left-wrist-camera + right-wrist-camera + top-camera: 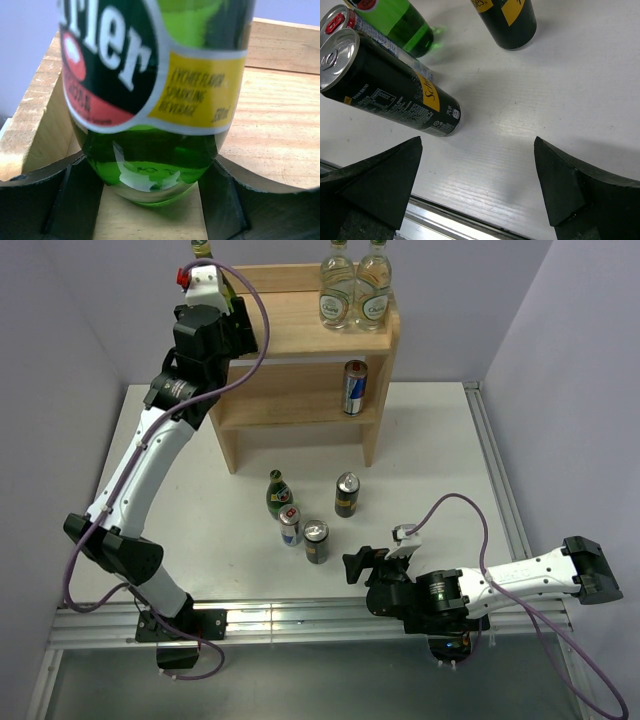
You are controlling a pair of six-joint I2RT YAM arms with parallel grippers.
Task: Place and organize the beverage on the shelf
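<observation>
right claw [478, 144] wide open, empty, over the counter [450, 460] in front of the shelf [290, 330]. green bottle [278, 492] and three cans [316, 541] stand between it and the shelf. blue can [355, 387] on the shelf's lower tier. left claw [149, 169] sits around second green bottle [125, 75], standing in the shelf's top left corner; can't tell if it's gripping.

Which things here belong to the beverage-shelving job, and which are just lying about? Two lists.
Job in hand: shelf; green bottle at its top board's left corner; blue-and-silver can on the lower tier; on the table, second green bottle, second blue-and-silver can, far dark can, near dark can; left clear bottle, right clear bottle, both on the shelf's top board.
Lying about: nothing.
</observation>
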